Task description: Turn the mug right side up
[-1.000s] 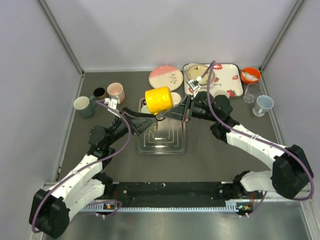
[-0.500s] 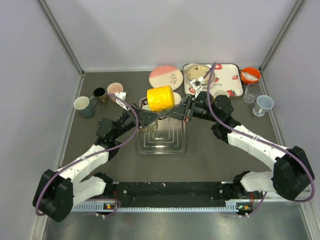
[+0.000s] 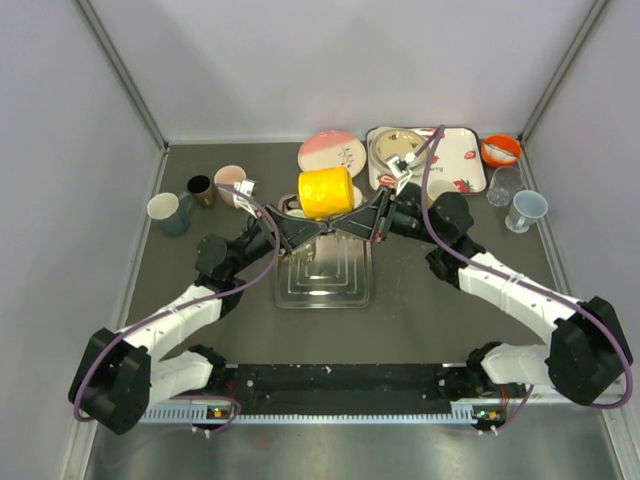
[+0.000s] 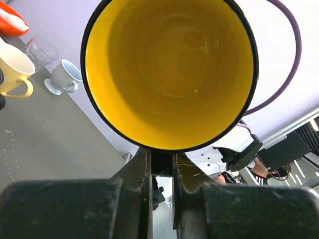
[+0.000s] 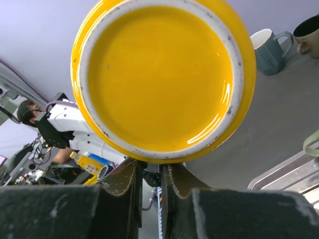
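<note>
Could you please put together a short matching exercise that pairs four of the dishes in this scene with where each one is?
Things:
1. yellow mug
2. orange bowl
3. teal mug
4. pink plate

Places:
A. on the table near the left wall
B. in the back right corner
C. lifted above the clear tray, lying on its side
D. at the back, just left of the white tray

Pairs: 1-C, 2-B, 3-A, 4-D
</note>
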{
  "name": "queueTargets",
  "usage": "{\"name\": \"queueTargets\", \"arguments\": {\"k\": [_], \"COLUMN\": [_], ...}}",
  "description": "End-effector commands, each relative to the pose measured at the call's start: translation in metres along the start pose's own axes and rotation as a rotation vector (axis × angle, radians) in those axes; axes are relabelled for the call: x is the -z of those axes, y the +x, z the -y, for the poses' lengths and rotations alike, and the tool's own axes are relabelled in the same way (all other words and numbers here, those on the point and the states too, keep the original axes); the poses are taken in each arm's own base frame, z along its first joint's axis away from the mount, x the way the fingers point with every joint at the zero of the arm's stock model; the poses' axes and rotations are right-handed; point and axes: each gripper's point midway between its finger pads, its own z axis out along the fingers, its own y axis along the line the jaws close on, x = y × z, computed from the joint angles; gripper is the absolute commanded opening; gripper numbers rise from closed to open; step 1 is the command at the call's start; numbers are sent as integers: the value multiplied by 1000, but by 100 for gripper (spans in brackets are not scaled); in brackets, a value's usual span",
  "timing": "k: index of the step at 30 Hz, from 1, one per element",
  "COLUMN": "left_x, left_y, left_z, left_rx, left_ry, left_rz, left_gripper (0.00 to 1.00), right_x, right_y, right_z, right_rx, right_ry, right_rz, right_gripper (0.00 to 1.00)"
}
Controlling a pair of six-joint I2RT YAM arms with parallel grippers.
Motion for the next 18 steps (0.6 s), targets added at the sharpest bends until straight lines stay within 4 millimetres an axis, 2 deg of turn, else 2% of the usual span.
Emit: {"name": "queueTargets", "arguments": {"k": [1,2,3,4,7,10,14,16,17,18], "left_x": [-9,-9,-9,-9,-5,2,11,17,24,32], "left_y": [-19,-19,-19,-21,-20,-22,-30,-33,-38,-44], "left_z": [62,60,57,53,38,31,30,18,25,10], "left_rx": [-87,-88,-96,-125,-169,-218,-278,-330,-373,-383], "left_ry": [194,177,157,135,43,-21,-90,-175,-194,-312], "left_rz": [45,44,47,59,63,85,131,136,155,170], "left_gripper": [0,0,0,0,0,0,0,0,0,0], "right_x": [6,6,7,7,8,10,10,11,13,15], "right_y": [23,24,25,26,27,25,24,22,29,29], "right_z": [-19,-19,-17,-16,-16,-15,-14,-14,-6,-2], "right_rx": [29,25,18,13,15,31,36,52,23,59], "right_ry": [-90,-88,-76,-72,-57,-31,-18,0,44,67], "right_rz": [-94,-100,-107,-113,-118,-116,-125,-125,-152,-158], "right_gripper": [0,2,10,25,40,47,50,52,52,52]}}
